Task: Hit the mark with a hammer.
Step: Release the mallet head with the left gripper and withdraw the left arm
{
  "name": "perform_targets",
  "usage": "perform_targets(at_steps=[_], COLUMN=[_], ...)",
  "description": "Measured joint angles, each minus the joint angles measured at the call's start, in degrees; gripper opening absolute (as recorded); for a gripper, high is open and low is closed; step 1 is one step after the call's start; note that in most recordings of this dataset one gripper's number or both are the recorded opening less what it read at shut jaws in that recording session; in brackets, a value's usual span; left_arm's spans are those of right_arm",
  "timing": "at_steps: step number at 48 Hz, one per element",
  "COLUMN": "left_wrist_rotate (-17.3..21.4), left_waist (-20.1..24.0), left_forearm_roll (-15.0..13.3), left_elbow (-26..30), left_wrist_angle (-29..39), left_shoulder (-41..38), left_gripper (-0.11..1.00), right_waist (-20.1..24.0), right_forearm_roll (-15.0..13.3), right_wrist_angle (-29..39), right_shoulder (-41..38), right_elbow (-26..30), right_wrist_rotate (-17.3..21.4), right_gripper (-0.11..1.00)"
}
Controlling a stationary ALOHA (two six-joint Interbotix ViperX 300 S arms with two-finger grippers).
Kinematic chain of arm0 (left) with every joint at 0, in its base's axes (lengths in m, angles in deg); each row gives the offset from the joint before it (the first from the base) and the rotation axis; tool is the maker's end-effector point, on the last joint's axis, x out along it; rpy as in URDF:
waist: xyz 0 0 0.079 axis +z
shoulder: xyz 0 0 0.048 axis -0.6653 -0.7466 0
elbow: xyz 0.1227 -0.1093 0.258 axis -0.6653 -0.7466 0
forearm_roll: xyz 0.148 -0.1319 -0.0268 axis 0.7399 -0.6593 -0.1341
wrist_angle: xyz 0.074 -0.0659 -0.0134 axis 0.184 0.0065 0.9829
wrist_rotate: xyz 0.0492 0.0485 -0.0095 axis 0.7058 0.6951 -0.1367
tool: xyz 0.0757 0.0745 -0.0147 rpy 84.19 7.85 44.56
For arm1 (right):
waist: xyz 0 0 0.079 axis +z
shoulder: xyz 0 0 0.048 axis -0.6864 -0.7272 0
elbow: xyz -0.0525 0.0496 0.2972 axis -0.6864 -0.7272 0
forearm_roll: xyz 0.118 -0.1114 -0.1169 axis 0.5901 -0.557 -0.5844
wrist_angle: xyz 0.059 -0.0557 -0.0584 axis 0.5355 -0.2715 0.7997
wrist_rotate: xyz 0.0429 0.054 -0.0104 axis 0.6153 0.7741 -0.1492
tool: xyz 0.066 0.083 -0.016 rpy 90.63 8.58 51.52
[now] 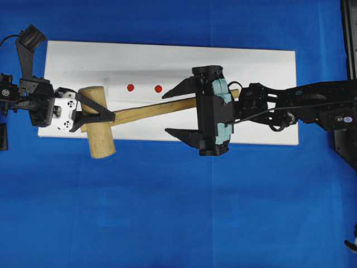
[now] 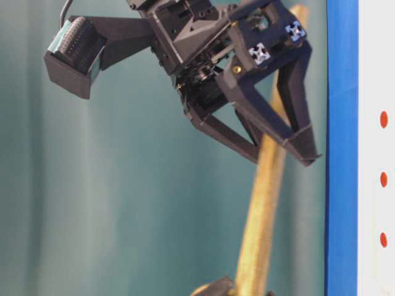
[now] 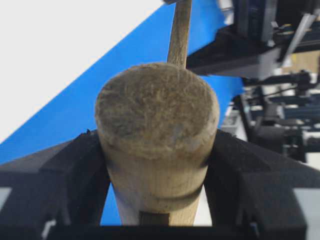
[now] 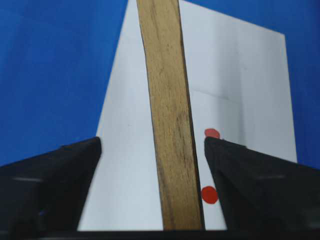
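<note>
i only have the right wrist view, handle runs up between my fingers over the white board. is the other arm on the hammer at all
Observer: Yes. The left end effector is clamped on the hammer at its thick head, one finger on each side.
Operator: is my end effector touching the handle yet
Observer: No. From overhead the right end effector straddles the handle with its fingers spread, a gap on both sides.
Operator: i see two red dots, is that all
Observer: The table-level view shows three red marks in a row on the white board.
Operator: is the head on the board
Observer: No, it's held up in the air; overhead, its lower end sticks past the board's edge over the blue cloth.
</note>
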Motion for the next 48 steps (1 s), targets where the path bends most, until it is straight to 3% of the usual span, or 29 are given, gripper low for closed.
perform_targets(at_steps=[6, 10, 48], left_wrist_rotate=[-0.09, 0.0, 1.41], left_waist=[-0.35, -0.44, 2.02], left_forearm_roll=[0.0, -0.09, 0.26], left_elbow=[0.09, 0.18, 0.7], left_wrist_angle=[-0.26, -0.35, 3.34], left_shoulder=[0.0, 0.0, 0.44], left_gripper=[0.46, 0.46, 0.46], right_waist=[0.0, -0.09, -0.26], right_forearm_roll=[-0.26, -0.35, -0.44], right_wrist_angle=[0.35, 0.97, 1.58], right_shoulder=[0.0, 0.0, 0.0], right_elbow=[0.0, 0.0, 0.09], right_wrist_rotate=[-0.26, -0.44, -0.62], right_gripper=[0.2, 0.07, 0.07])
